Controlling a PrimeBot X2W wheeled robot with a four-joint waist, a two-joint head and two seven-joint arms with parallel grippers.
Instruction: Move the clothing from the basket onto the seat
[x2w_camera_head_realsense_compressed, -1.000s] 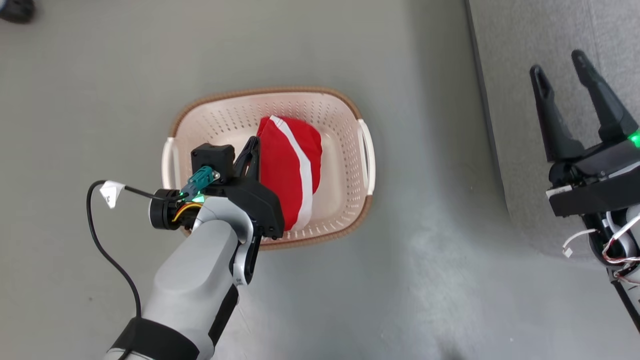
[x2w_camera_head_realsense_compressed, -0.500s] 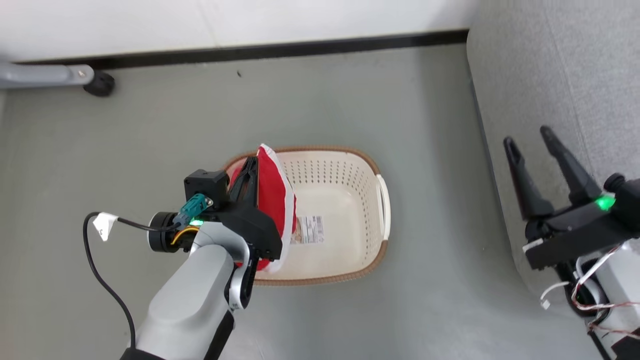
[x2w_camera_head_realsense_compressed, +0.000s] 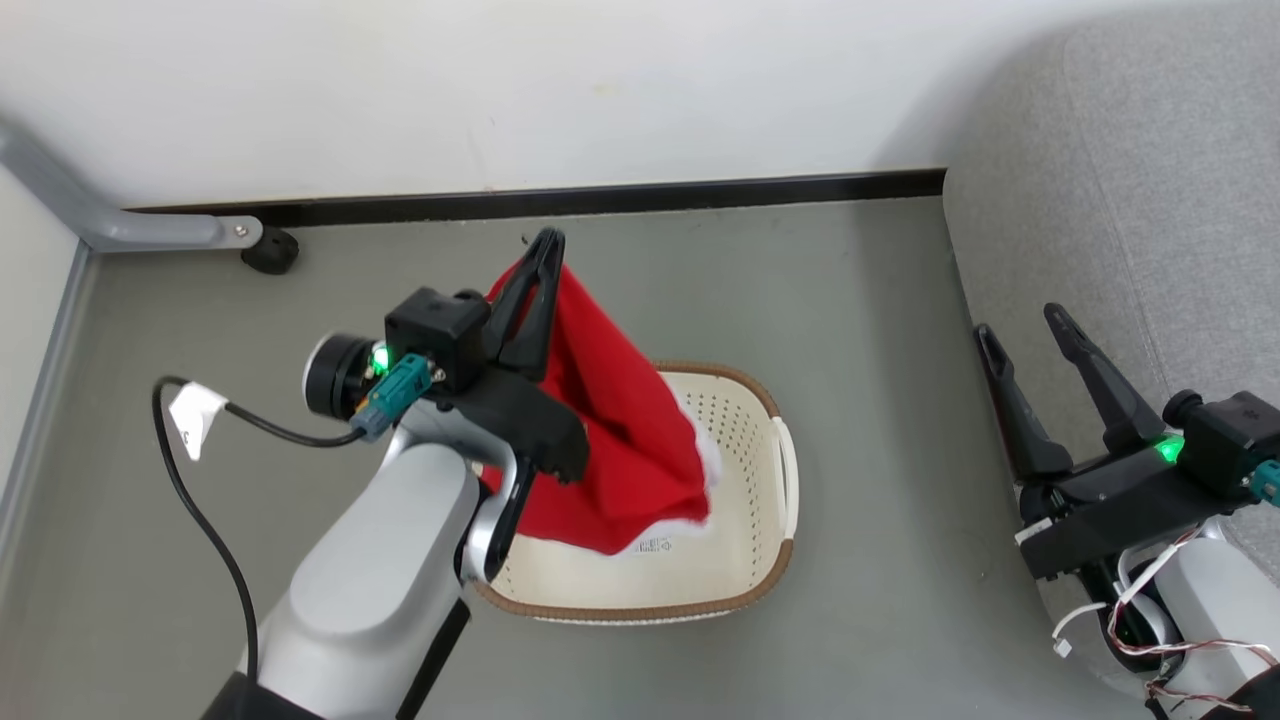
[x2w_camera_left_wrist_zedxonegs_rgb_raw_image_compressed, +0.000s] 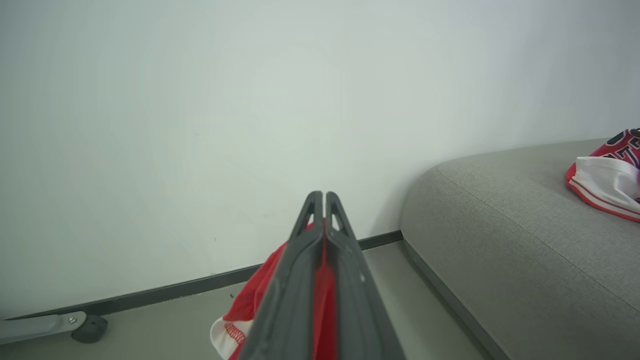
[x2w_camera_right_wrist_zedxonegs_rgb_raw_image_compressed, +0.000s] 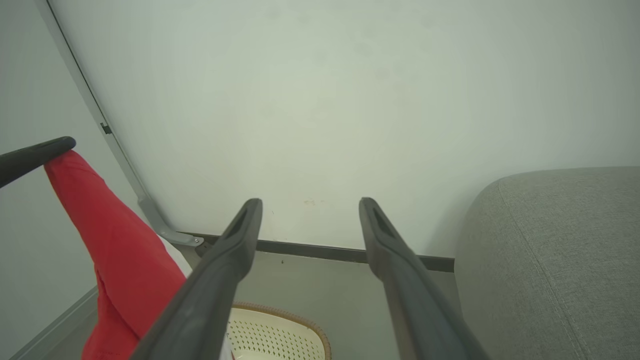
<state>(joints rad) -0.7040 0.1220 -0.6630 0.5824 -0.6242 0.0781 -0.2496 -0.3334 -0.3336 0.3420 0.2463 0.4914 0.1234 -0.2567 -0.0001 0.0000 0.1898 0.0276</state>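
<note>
My left gripper (x2w_camera_head_realsense_compressed: 548, 240) is shut on the red shorts (x2w_camera_head_realsense_compressed: 620, 440), which hang from its tips above the left half of the cream basket (x2w_camera_head_realsense_compressed: 775, 470). In the left wrist view the two fingers (x2w_camera_left_wrist_zedxonegs_rgb_raw_image_compressed: 320, 195) press together with red cloth (x2w_camera_left_wrist_zedxonegs_rgb_raw_image_compressed: 255, 300) between and below them. The grey seat (x2w_camera_head_realsense_compressed: 1100, 200) lies to the right, and a red and white jersey (x2w_camera_left_wrist_zedxonegs_rgb_raw_image_compressed: 607, 175) rests on the seat (x2w_camera_left_wrist_zedxonegs_rgb_raw_image_compressed: 525, 240). My right gripper (x2w_camera_head_realsense_compressed: 1020, 322) stands open at the seat's edge with nothing between its fingers. The right wrist view shows those open fingers (x2w_camera_right_wrist_zedxonegs_rgb_raw_image_compressed: 310, 202), the hanging shorts (x2w_camera_right_wrist_zedxonegs_rgb_raw_image_compressed: 120, 250) and the basket's rim (x2w_camera_right_wrist_zedxonegs_rgb_raw_image_compressed: 300, 325).
A white wall with a black baseboard (x2w_camera_head_realsense_compressed: 600, 200) runs behind the basket. A grey metal leg with a black foot (x2w_camera_head_realsense_compressed: 270, 250) stands at the far left. A black cable with a white tag (x2w_camera_head_realsense_compressed: 195, 410) hangs off my left wrist. A paper label (x2w_camera_head_realsense_compressed: 655, 545) lies in the basket's bottom.
The head camera has tilted up toward the wall. My left gripper has lifted the red shorts out of the basket and holds them higher. The right gripper stays open.
</note>
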